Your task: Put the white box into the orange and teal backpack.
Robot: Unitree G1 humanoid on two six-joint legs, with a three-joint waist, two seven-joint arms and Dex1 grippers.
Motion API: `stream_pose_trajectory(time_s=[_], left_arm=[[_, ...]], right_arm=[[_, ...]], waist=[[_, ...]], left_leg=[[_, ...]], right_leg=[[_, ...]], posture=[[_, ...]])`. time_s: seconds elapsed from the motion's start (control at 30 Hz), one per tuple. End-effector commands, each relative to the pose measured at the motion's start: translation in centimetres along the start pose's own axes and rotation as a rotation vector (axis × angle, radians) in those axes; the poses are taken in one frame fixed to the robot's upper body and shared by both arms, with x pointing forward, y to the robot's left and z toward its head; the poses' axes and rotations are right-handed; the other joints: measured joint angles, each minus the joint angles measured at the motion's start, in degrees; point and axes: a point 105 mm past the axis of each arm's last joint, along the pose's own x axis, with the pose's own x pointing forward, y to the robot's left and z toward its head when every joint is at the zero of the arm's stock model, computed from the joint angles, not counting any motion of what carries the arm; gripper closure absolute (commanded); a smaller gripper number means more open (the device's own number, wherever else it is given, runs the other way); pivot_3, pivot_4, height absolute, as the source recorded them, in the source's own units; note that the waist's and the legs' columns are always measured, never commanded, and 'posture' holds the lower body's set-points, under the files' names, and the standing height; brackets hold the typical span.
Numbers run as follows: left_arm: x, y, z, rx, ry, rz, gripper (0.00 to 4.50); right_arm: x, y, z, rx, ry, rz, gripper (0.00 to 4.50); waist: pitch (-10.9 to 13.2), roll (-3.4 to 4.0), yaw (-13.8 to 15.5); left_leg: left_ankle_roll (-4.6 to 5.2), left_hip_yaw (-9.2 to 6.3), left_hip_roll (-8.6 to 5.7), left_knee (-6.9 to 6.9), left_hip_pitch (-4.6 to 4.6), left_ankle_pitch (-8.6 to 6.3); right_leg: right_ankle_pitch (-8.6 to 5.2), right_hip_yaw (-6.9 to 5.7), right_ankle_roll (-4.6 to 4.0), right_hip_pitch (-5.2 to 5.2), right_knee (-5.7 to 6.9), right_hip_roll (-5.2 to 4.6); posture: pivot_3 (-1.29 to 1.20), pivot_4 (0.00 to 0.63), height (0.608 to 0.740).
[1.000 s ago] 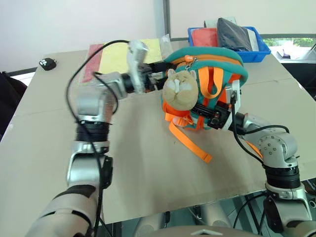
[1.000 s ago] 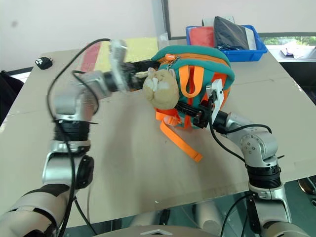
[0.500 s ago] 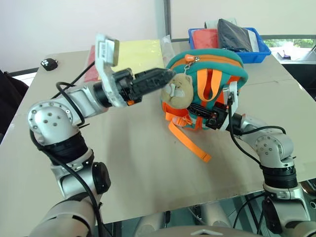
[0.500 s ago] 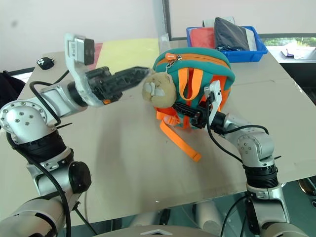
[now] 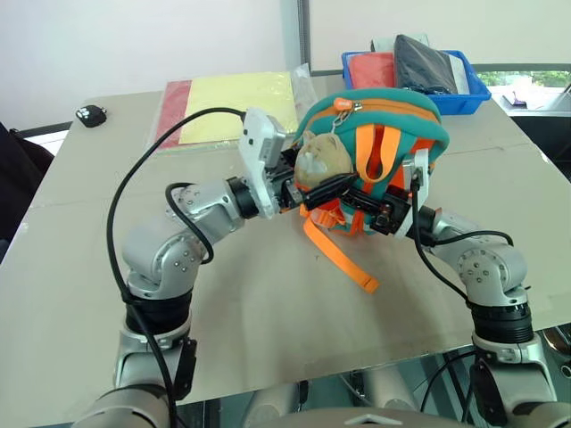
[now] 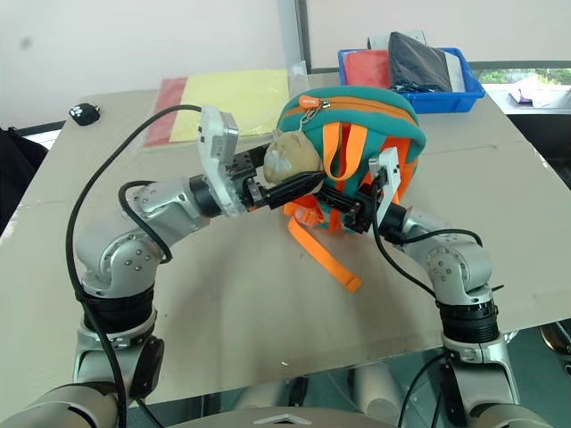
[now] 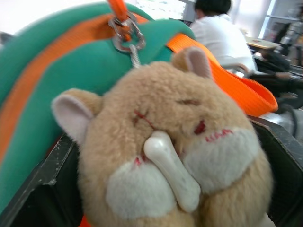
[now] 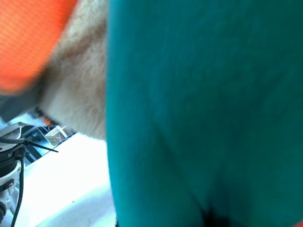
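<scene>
Swung back from beside the backpack (image 5: 375,143), the left gripper (image 5: 323,189) now spreads around its plush charm (image 5: 318,159) while the right gripper (image 5: 382,212) pinches the backpack's side; the box is visible behind it. Steady the backpack before zipping.

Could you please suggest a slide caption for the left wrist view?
Beige plush animal charm hanging from the orange and teal backpack, framed between the left gripper's two black fingers.

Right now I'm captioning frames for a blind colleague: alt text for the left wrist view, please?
A beige plush animal charm hangs by a metal ring from the orange and teal backpack, between the left gripper's black fingers. A person sits behind.
</scene>
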Motion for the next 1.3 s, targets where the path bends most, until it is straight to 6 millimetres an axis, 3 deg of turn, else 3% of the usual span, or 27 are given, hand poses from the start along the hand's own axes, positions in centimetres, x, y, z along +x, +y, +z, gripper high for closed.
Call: stream_pose_trajectory(time_s=[0.03,0.13,0.23,0.37,0.47,0.63,0.77,1.03,1.1,1.17,1.3], left_arm=[[-0.7,1.1,2.3,0.030,-0.121,0.058,1.17],[-1.5,1.0,2.8,-0.021,-0.153,0.042,2.56],[-3.6,3.7,4.0,-0.079,-0.177,0.127,3.35],[-5.3,7.5,4.2,-0.092,-0.158,0.304,3.35],[-6.5,10.0,1.8,0.009,0.011,0.436,3.35],[-7.3,11.5,-0.5,0.075,0.124,0.517,3.35],[-8.5,11.8,-6.3,0.107,0.352,0.542,3.35],[-9.0,11.9,-14.1,0.070,0.557,0.558,3.35],[-8.2,11.8,-14.4,0.051,0.536,0.547,3.35],[-6.8,11.4,-13.1,0.034,0.441,0.505,3.35],[-5.1,10.1,-8.9,-0.022,0.207,0.414,1.56]], right_arm=[[0.0,0.9,1.1,-0.035,-0.041,0.033,4.50],[0.1,0.8,1.0,-0.040,-0.039,0.032,4.50],[0.2,0.5,1.7,-0.055,-0.077,0.016,4.50],[0.2,0.4,2.0,-0.057,-0.094,0.012,4.50],[0.2,0.3,2.0,-0.056,-0.100,0.008,4.50],[0.3,0.3,2.1,-0.054,-0.112,-0.001,4.50],[0.5,0.3,2.3,-0.051,-0.132,-0.011,4.50],[0.9,0.4,2.5,-0.051,-0.147,-0.013,4.50],[1.0,0.4,2.6,-0.053,-0.149,-0.012,4.50],[1.0,0.3,2.7,-0.056,-0.150,-0.014,4.50],[0.8,0.3,2.7,-0.053,-0.154,-0.015,4.50]], waist=[[0.0,0.00,0.0],[0.0,0.00,0.0],[0.0,0.00,-0.2],[0.0,0.00,-0.2],[0.0,0.00,-0.3],[0.0,0.01,-0.3],[0.0,0.05,-0.5],[0.0,0.06,-0.3],[-0.1,0.06,-0.3],[-0.1,0.07,-0.2],[-0.1,0.06,-0.4]], left_leg=[[0.00,0.00,0.00,0.00,0.00,0.00],[0.00,-0.01,0.00,0.00,0.00,0.00],[0.00,0.00,0.00,0.00,0.00,0.00],[0.00,-0.02,0.02,0.00,0.02,0.00],[0.00,0.00,0.00,0.01,0.02,0.00],[0.00,0.00,0.01,-0.09,0.05,0.00],[0.00,0.01,0.00,-0.10,0.11,0.00],[0.00,-0.01,-0.01,-0.11,0.14,0.00],[0.00,-0.01,-0.01,-0.11,0.15,0.00],[0.00,-0.02,-0.01,-0.10,0.15,0.00],[0.00,-0.02,-0.01,-0.06,0.09,0.00]], right_leg=[[0.00,-0.01,0.00,0.00,0.01,0.00],[0.00,-0.01,0.00,0.00,0.01,0.01],[0.00,0.00,0.00,-0.01,-0.01,0.01],[0.00,-0.02,0.00,0.00,0.02,0.06],[0.00,0.00,0.00,0.00,0.01,0.05],[0.00,0.05,0.00,-0.03,-0.02,0.07],[0.00,0.13,0.00,-0.02,-0.01,0.08],[0.00,0.19,0.00,-0.02,0.02,0.10],[0.00,0.19,0.00,-0.02,0.03,0.10],[0.00,0.17,0.00,0.00,0.03,0.09],[0.01,0.17,0.01,-0.04,0.03,0.08]], posture=[[0.00,0.150,0.740],[0.00,0.150,0.740],[0.00,0.150,0.740],[0.00,0.150,0.740],[0.00,0.150,0.740],[0.00,0.150,0.740],[0.00,0.150,0.740],[0.00,0.150,0.740],[0.00,0.150,0.740],[0.00,0.150,0.740],[0.00,0.150,0.740]])
